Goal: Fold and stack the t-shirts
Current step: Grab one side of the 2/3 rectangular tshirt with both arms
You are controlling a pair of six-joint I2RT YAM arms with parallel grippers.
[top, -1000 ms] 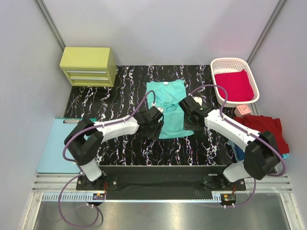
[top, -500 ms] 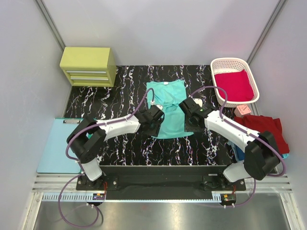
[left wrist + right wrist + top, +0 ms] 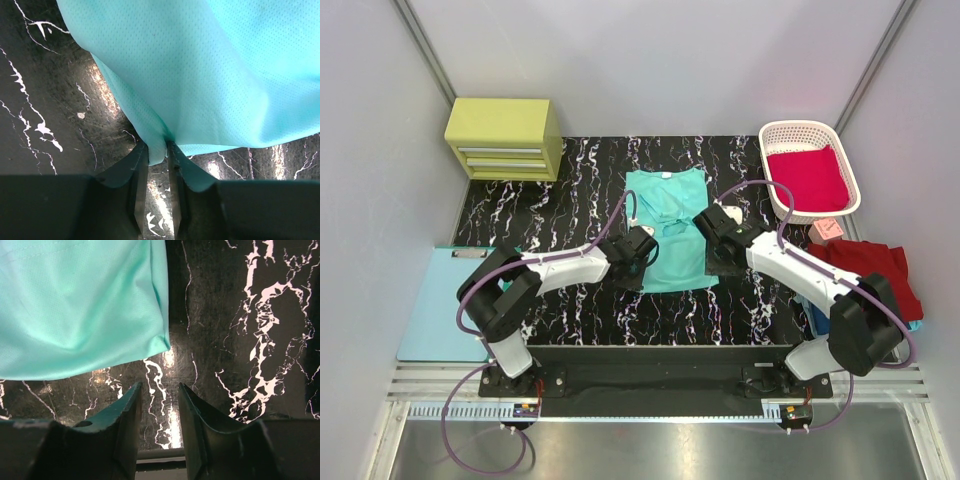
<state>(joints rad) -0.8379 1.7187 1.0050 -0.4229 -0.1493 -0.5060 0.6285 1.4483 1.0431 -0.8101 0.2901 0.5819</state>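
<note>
The mint-teal t-shirt (image 3: 670,225) is lying flat in the middle of the black marbled table (image 3: 550,215), with its collar toward the far wall and its near hem facing the arms. The left tool (image 3: 157,150) is pinching the shirt's near left edge, squeezing a fold of cloth between its fingers. The right tool (image 3: 159,390) is hovering just short of the near right corner, its fingers spread with only table between them. Bare table is showing on both sides of the shirt and along its near hem. A crimson t-shirt (image 3: 807,178) is sitting in the white basket (image 3: 810,127) at the far right. A dark red t-shirt (image 3: 875,265) is lying heaped at the right edge, well apart from the teal one. A yellow-green drawer box (image 3: 505,135) is standing at the far left, and a pale blue clipboard (image 3: 435,310) is lying beside the table's left edge. Grey walls are closing in three sides.
</note>
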